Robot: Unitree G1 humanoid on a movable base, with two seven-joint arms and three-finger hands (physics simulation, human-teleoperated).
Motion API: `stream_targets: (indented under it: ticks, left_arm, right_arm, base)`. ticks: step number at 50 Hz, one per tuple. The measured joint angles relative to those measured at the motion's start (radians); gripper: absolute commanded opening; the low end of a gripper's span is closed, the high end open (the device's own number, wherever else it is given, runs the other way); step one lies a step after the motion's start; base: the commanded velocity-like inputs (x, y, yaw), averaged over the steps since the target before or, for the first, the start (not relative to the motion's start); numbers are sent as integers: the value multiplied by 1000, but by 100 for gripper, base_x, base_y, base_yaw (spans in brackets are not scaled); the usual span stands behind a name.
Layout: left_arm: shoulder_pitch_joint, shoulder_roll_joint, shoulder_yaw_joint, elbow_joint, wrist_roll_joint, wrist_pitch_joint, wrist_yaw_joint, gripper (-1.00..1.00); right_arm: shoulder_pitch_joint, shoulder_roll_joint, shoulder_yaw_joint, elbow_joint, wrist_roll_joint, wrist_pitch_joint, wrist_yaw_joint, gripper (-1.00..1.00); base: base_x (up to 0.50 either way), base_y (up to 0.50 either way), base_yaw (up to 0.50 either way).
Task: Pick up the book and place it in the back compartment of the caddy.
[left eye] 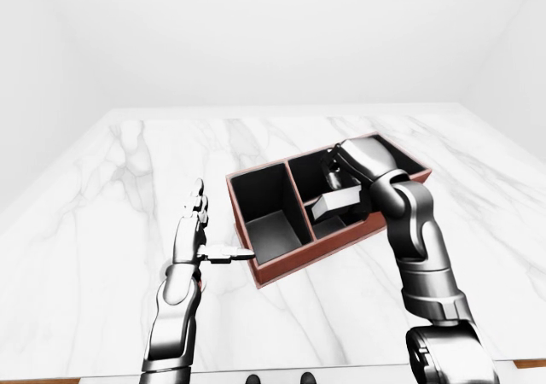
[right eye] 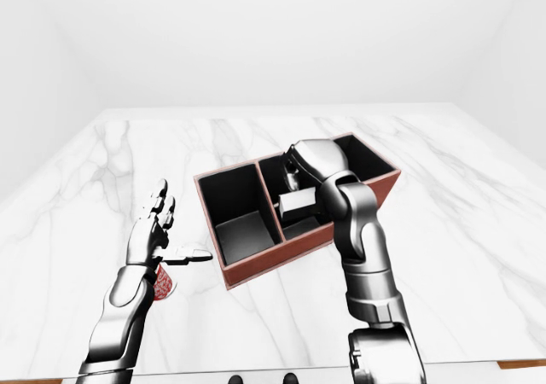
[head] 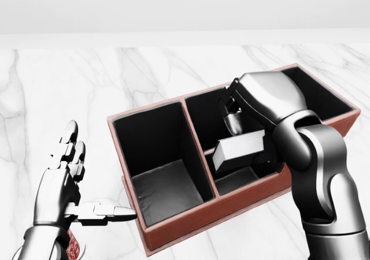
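The red-brown caddy (head: pixel 191 215) with black insides lies askew on the marble table. A pale grey book (head: pixel 238 147) hangs tilted inside it, over the low divider between the upper middle compartment and the small lower one. My right hand (head: pixel 233 120) reaches down into the caddy from the right, its fingers closed on the book's upper edge; the forearm hides part of the right end. At the lower left of the head view my left hand (head: pixel 87 179) is open, its thumb pointing at the caddy's lower left corner without touching it.
The large left compartment (head: pixel 165 188) of the caddy holds nothing. A small red patterned object (right eye: pixel 160 283) sits under my left wrist. The white marble table (left eye: pixel 119 196) stretches wide on all sides, with its near edge at the bottom of the eye views.
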State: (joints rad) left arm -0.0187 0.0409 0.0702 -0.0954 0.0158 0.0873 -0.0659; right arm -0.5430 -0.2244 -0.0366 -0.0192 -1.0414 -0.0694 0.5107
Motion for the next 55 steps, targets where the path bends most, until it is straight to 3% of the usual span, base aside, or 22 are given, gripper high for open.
stream_targets:
  ticks: [18, 55]
  left_arm:
    - [1, -1, -1, 2, 1, 0, 1, 100]
    - [0, -1, -2, 9, 3, 0, 1, 100]
  right_arm:
    - [-6, -3, 4, 66, -4, -18, -42, -100]
    - [-36, -9, 18, 235, -17, -18, -144, -100]
  base:
    - [0, 0, 0]
    - [0, 0, 0]
